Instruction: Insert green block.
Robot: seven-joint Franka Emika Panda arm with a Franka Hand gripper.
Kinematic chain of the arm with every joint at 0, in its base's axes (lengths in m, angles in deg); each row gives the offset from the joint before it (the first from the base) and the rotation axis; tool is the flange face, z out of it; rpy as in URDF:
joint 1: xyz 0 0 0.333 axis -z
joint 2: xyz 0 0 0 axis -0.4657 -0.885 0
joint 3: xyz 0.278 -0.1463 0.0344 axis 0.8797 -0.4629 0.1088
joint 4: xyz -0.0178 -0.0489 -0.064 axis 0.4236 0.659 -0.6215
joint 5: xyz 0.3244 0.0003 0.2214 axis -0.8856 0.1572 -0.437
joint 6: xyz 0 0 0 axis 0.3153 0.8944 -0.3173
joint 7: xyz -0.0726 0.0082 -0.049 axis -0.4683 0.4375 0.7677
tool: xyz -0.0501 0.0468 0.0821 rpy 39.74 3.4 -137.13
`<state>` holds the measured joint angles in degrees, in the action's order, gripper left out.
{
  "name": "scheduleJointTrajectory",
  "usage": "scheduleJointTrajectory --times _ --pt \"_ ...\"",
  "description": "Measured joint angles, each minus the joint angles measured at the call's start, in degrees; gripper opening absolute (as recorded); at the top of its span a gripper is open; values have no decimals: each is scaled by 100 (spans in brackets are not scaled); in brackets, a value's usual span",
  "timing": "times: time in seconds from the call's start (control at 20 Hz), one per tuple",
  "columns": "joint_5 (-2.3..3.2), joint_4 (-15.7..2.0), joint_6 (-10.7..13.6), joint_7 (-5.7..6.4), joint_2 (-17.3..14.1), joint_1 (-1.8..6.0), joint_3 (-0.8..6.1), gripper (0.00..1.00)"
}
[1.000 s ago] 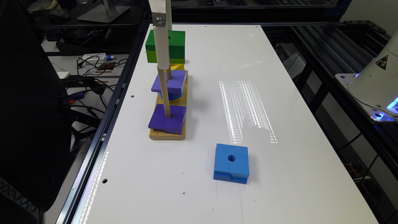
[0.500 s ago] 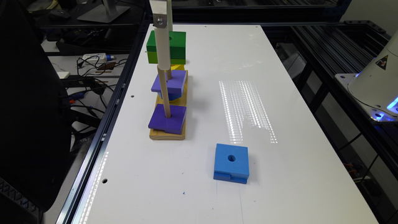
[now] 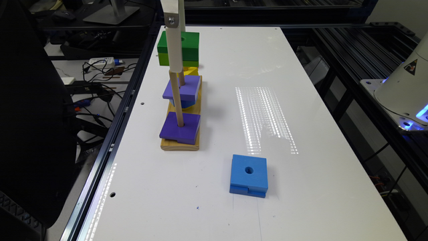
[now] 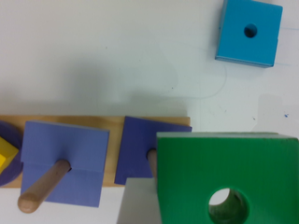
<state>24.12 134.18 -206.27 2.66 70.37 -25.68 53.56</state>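
The green block (image 3: 187,47), dark green over lime with a round centre hole, hangs in the air above the wooden peg board (image 3: 180,145). My gripper (image 3: 176,63) is shut on it, and a white finger crosses its front. In the wrist view the green block (image 4: 229,177) sits close to the camera, with a grey finger (image 4: 138,205) against its side. Its edge partly covers the peg (image 4: 152,156) that rises through the dark purple square (image 4: 140,144). The block's hole is off to one side of that peg.
The board also carries a lighter purple square (image 3: 187,87) on its own peg (image 4: 44,189) and a yellow piece (image 3: 191,71) at the far end. A blue square block (image 3: 249,174) with a hole lies on the white table (image 3: 301,100), towards the exterior view's right.
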Motion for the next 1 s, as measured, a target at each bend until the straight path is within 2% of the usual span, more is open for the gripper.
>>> scheduleJointTrajectory --times 0.45,0.8,1.0 --pt "0 -20 -98 -9 -16 15 -3 0" --pt "5 -259 -144 -34 -235 26 -14 0" --pt "8 -277 -153 -35 -289 25 -14 0"
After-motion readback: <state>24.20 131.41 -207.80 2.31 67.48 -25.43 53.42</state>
